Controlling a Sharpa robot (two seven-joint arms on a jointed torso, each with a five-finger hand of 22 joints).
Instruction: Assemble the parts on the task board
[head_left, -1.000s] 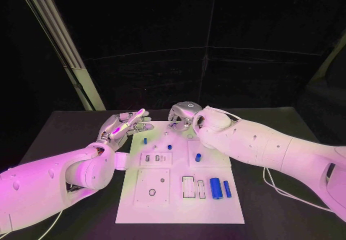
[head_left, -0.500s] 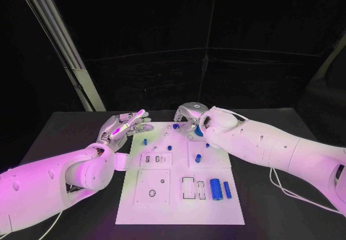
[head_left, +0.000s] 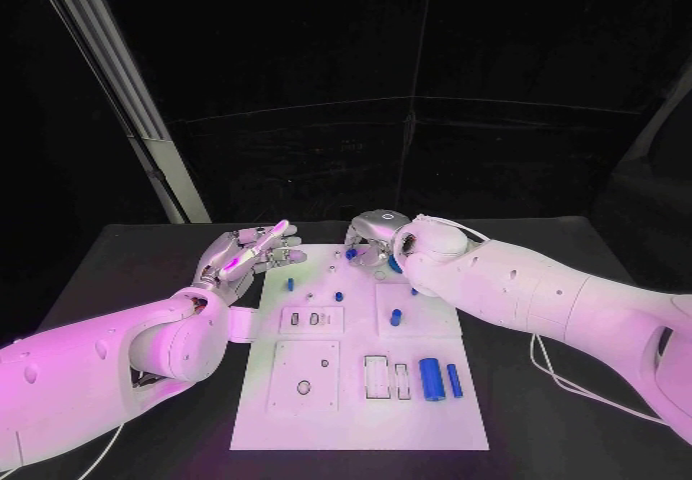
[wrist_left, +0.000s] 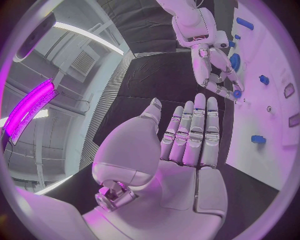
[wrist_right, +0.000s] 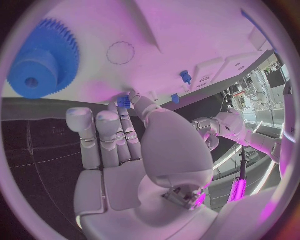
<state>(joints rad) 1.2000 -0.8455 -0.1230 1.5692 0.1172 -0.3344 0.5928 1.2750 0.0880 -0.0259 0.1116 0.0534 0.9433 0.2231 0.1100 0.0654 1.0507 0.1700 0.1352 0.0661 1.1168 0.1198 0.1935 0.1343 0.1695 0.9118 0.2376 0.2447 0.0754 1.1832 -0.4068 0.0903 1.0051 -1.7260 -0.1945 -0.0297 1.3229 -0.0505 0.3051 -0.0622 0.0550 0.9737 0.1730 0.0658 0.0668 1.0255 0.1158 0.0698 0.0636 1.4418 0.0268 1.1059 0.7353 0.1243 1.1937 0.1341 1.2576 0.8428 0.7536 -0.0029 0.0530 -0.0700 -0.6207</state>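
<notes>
Compared with a second earlier, the right hand (head_left: 372, 238) has come down and forward over the far edge of the task board (head_left: 361, 420), where a blue gear (head_left: 394, 262) lies just beside it.

Head view: the left hand (head_left: 248, 252) hovers off the board's far left corner, released, fingers straight.

Left wrist view: the right hand's fingers (wrist_left: 220, 89) are around a small blue part (wrist_left: 237, 93), not yet closed on it.

Right wrist view: that part (wrist_right: 124, 101) sits at the fingertips, near the gear (wrist_right: 42, 60). The pinch may turn out shallow, so the part could slip or tilt, or the fingers could nudge the gear.
</notes>
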